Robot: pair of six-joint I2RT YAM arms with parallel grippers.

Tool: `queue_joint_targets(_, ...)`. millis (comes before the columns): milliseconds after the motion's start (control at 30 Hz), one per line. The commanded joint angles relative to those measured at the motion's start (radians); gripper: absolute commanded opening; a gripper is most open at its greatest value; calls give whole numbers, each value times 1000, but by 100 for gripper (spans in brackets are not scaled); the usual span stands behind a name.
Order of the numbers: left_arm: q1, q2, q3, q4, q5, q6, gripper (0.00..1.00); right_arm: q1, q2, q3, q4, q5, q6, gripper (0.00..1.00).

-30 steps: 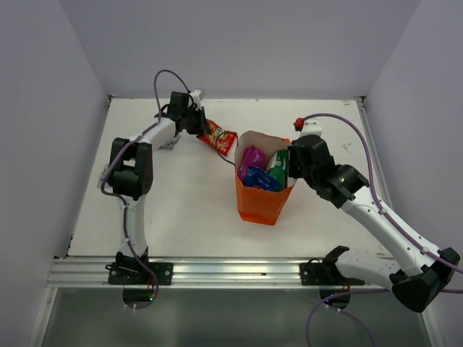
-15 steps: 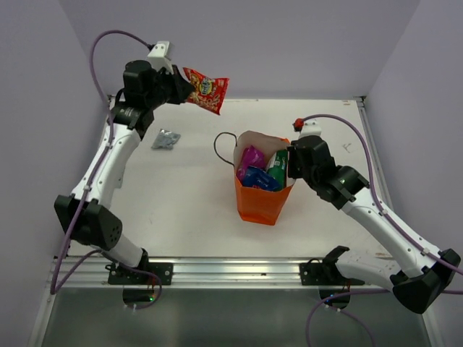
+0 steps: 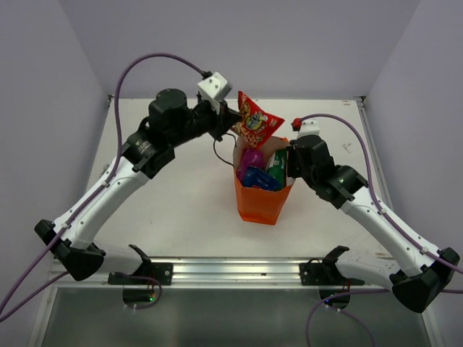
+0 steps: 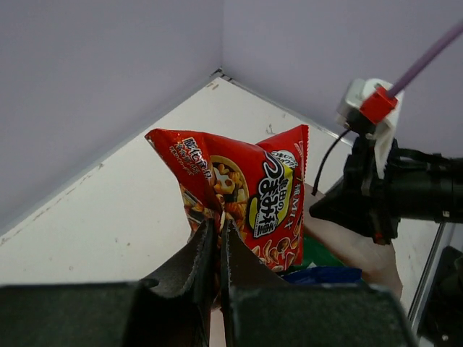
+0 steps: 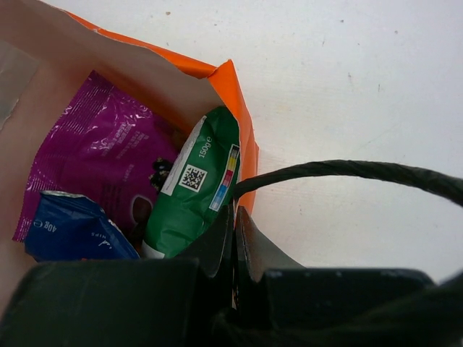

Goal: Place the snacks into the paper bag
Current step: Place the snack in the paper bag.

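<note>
The orange paper bag (image 3: pixel 264 204) stands upright at mid-table with its mouth open. Inside it lie a magenta packet (image 5: pixel 101 155), a dark blue packet (image 5: pixel 69 230) and a green-and-white packet (image 5: pixel 195 189). My left gripper (image 3: pixel 228 124) is shut on the left edge of a red snack packet (image 3: pixel 257 123), which hangs tilted just above the back of the bag's mouth. The left wrist view shows the red packet (image 4: pixel 246 189) pinched in the left gripper (image 4: pixel 219 228). My right gripper (image 5: pixel 234 214) is shut on the bag's right rim (image 5: pixel 235 90), beside a black cord handle (image 5: pixel 347 170).
Pale walls close in the table on the left, back and right. An aluminium rail (image 3: pixel 231 271) runs along the near edge by the arm bases. The bag's other cord handle (image 3: pixel 217 148) loops out to the left, under the left arm.
The left arm has lifted the red packet off the back of the table and swung it right, to just above the bag's mouth. The right arm and the bag have not moved.
</note>
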Motion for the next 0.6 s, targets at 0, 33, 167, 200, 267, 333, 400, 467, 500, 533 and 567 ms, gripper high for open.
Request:
queue_joint_targets(0,-122,-30,-41,1,-128,193,0,-3,2,3,27,-5,-24,0)
queue_joint_targets(33,-148,-19,-50,-7,-175,235,0,-2,-5,3,27,-6,-24,0)
queue_joint_targets(167,-257,49,-53,-51,-338,311,0,-2,-21,-11,42,-9,-24,0)
queue_joint_targets(200,-273,65,-62,-33,-376,328,0,-3,-24,-18,47,-14,-26,0)
queue_joint_targets(267,-319,70,-119,12,-466,397,0,-3,-27,-17,52,-24,-29,0)
queue_joint_targets(333,-348,73,-171,87,-545,440,0,-3,-22,-9,50,-40,-39,0)
queue_joint_targets(400,-372,78,-196,145,-603,498,0,-3,-14,4,40,-41,-43,0)
queue_joint_targets(467,-380,81,-243,205,-637,552,0,-3,-14,9,38,-49,-49,0)
queue_joint_targets(500,-382,86,-260,269,-646,569,0,-3,-14,12,38,-55,-49,0)
queue_joint_targets(533,-382,90,-288,298,-651,601,0,-3,-14,14,39,-64,-49,0)
queue_joint_targets(567,-383,93,-294,320,-649,613,0,-2,-13,15,36,-64,-46,0)
